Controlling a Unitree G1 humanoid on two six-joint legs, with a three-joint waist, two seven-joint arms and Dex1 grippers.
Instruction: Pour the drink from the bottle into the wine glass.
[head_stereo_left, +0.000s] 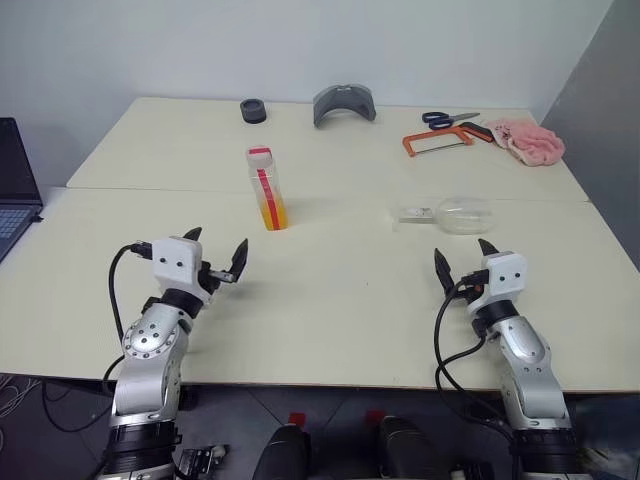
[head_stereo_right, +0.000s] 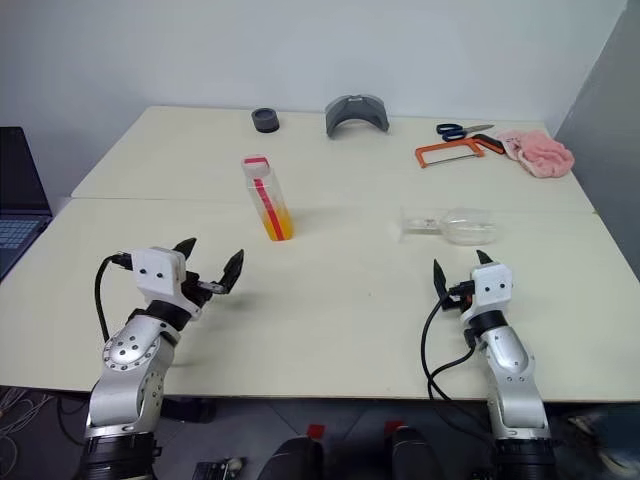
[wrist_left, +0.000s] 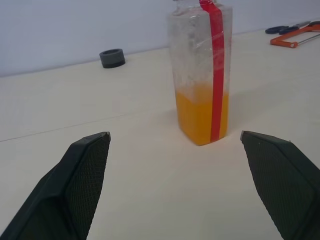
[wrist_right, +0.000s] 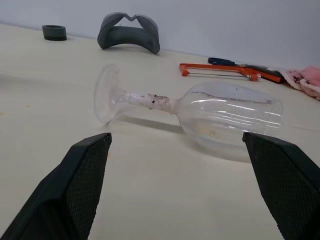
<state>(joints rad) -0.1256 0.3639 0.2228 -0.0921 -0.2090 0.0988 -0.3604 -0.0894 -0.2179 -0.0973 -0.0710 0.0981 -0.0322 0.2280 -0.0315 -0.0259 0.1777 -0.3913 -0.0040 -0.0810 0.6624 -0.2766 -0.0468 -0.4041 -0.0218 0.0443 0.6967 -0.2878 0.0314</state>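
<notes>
The bottle (head_stereo_left: 266, 189) stands upright mid-table, clear with a red strip and a red-and-white cap, the orange drink (wrist_left: 202, 114) filling its lower part. My left gripper (head_stereo_left: 216, 255) hovers open a little nearer than the bottle and to its left, fingers pointing towards it. The wine glass (head_stereo_left: 452, 214) lies on its side at the right, foot to the left, bowl to the right (wrist_right: 227, 116). My right gripper (head_stereo_left: 463, 260) is open just in front of the glass, empty, and not touching it.
Along the far edge lie a dark ring (head_stereo_left: 253, 111), a grey curved piece (head_stereo_left: 344, 103), blue scissors (head_stereo_left: 448, 119), an orange hacksaw (head_stereo_left: 438, 141) and a pink cloth (head_stereo_left: 527, 141). A laptop (head_stereo_left: 14, 190) sits off the table's left side. A seam (head_stereo_left: 150, 189) joins two tabletops.
</notes>
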